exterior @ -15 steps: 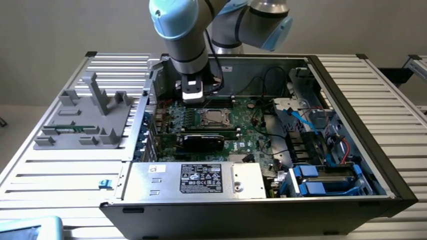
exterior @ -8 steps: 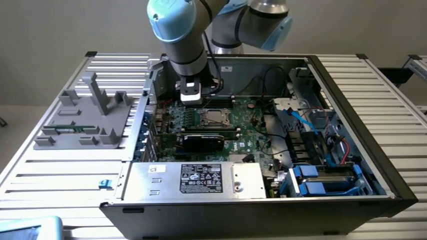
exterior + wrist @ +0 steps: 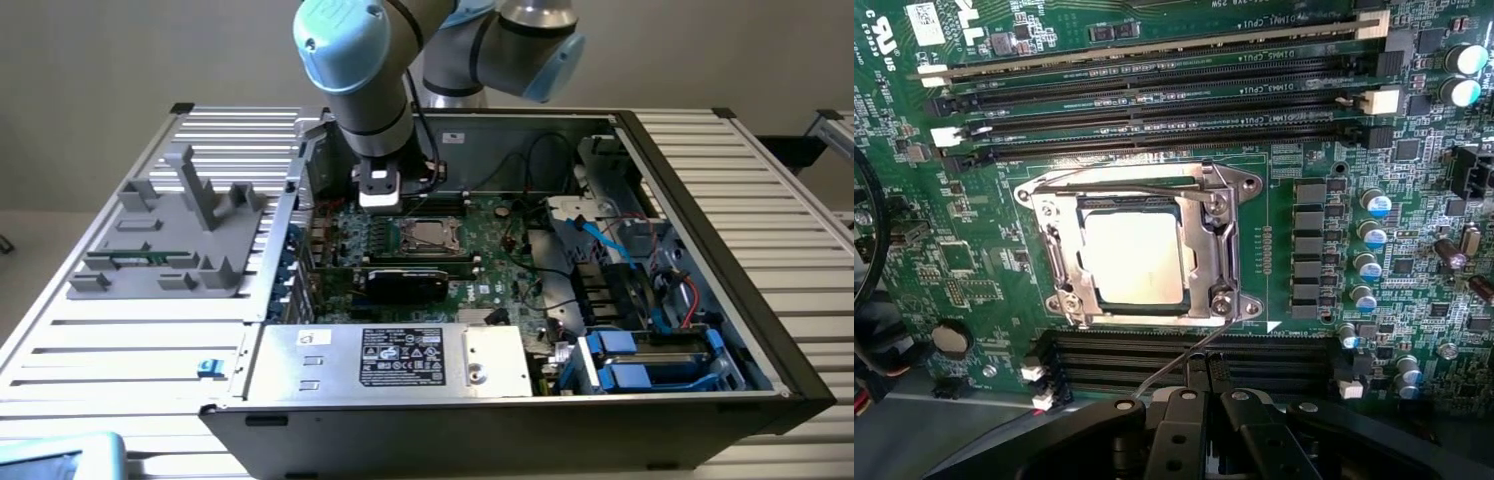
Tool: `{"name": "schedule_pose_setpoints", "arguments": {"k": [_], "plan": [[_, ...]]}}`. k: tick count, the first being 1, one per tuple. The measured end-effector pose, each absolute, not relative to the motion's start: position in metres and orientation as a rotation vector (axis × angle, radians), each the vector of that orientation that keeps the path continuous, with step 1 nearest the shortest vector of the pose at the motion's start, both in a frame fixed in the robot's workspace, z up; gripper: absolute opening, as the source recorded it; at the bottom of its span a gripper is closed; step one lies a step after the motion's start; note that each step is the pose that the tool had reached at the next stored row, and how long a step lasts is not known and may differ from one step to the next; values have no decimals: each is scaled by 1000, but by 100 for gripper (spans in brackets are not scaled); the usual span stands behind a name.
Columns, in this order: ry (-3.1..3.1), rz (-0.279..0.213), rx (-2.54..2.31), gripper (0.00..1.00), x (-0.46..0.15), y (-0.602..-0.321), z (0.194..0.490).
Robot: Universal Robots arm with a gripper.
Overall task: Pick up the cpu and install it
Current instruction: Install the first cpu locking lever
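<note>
So the open PC case [image 3: 694, 200] lies on its side on the slatted metal counter [image 3: 134, 340], taking up most of the middle and the exterior view's right. A grey plastic fixture [image 3: 174, 235] stands near the counter's edge on the exterior view's left.

The cpu [image 3: 426, 234] is sitting in the socket in the middle of the green motherboard [image 3: 501, 270]. From the wrist view the cpu [image 3: 1134, 255] lies flat with its silver top facing up, and the metal socket frame [image 3: 1226, 240] runs around it. A thin wire lever [image 3: 1174, 365] runs out from the frame's corner toward the gripper. I can't tell if the frame is latched down.

The gripper [image 3: 380, 195] hangs over the board just beside the socket, on the side toward the case's far wall. In the wrist view the gripper [image 3: 1207, 378] is clenched, fingers pressed together with nothing between them, hovering over a bank of black memory slots [image 3: 1184, 352] next to the socket. It's near the cpu but not touching it.

Other stuff in the case: a black expansion card [image 3: 407, 283] sits on the near side of the socket, the silver power supply [image 3: 387, 357] sits along the front wall, and there are blue drive caddies [image 3: 627, 360] in the corner on the exterior view's right.
</note>
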State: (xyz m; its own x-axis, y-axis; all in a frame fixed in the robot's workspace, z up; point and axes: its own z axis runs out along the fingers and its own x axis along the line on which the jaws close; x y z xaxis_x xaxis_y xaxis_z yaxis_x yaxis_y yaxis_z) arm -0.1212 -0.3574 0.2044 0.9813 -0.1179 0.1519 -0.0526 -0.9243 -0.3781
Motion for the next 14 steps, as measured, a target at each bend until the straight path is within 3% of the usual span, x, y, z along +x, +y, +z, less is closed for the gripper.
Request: {"name": "schedule_pose_setpoints", "arguments": {"k": [14], "plan": [[138, -244, -2741, 12, -124, -357, 202]]}}
